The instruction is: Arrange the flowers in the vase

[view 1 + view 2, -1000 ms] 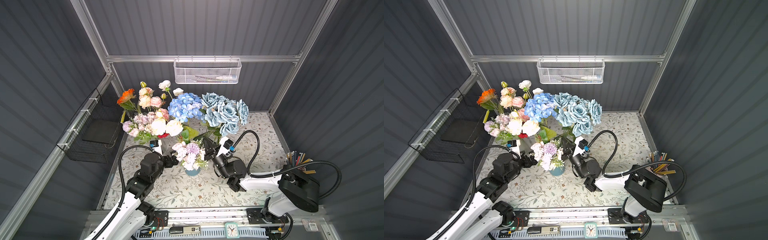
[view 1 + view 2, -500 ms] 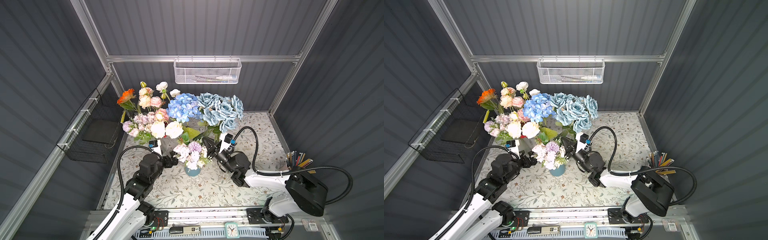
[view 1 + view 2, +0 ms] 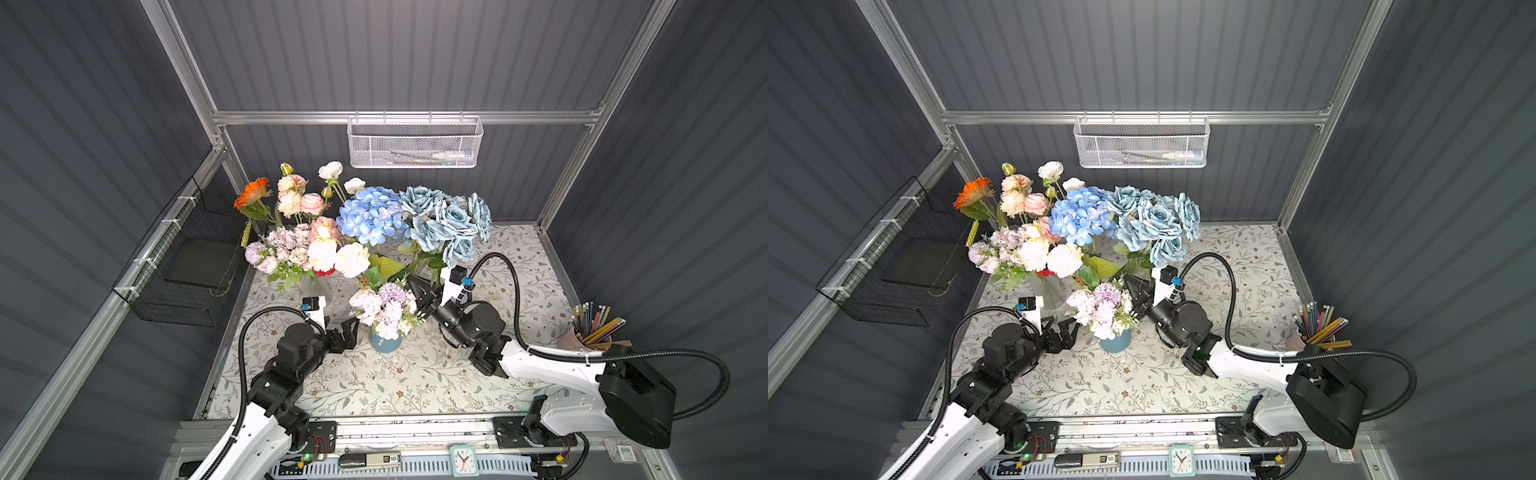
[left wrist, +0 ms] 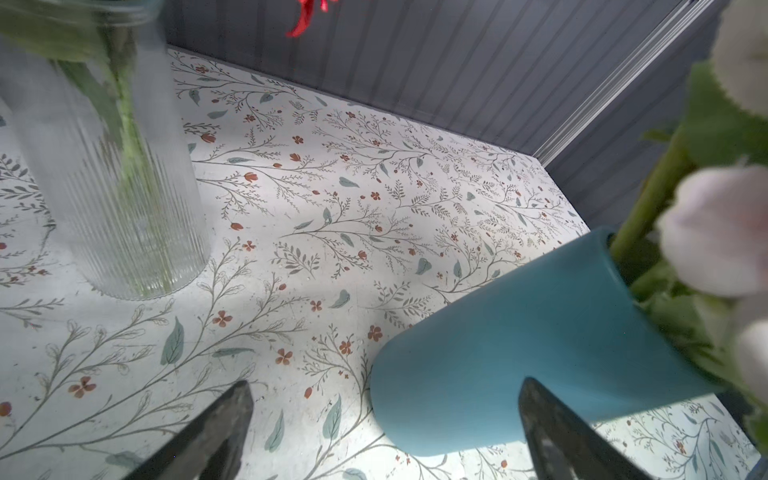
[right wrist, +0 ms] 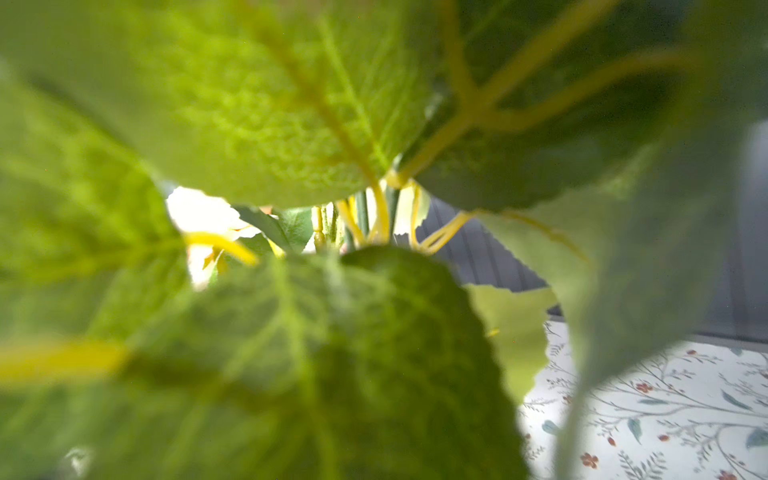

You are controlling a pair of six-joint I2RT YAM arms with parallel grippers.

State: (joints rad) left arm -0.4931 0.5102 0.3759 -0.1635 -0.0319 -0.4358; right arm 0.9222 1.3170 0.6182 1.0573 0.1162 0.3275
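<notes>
- Your table (image 3: pixel 374 382) is walled in grey on three sides. Its near half and right side lie bare, but the rear-left corner is crowded.
- At rear centre the blue hydrangea (image 3: pixel 370 214) and the dusty-blue roses (image 3: pixel 446 222) press head against head. Left of them, a cream-and-pink bunch (image 3: pixel 324 253) stands in the clear ribbed vase (image 4: pixel 124 187), with the orange daisy (image 3: pixel 252 197) near the left wall.
- You cannot see the lower stems of the hydrangea and roses, because leaves and nearer blooms cover them.
- The right gripper (image 3: pixel 413 284) is closed to a point, with its tip pushed among the green leaves (image 5: pixel 291 124) under the roses. You cannot tell whether a stem is pinched, as the right wrist view shows only blurred leaves.
- The left gripper (image 4: pixel 382 436) is low over the table with its jaws spread wide, gripping nothing.
- The blue vase (image 4: pixel 519 353) stands just ahead of it. One finger overlaps the vase's side in the left wrist view, and you cannot tell whether they touch.
- The lilac-and-pink bunch (image 3: pixel 384 305) sits in the blue vase, between your two grippers, and hides the vase's mouth in both top views.
- The pencil cup (image 3: pixel 582 338) stands at the right edge, near the right arm.
</notes>
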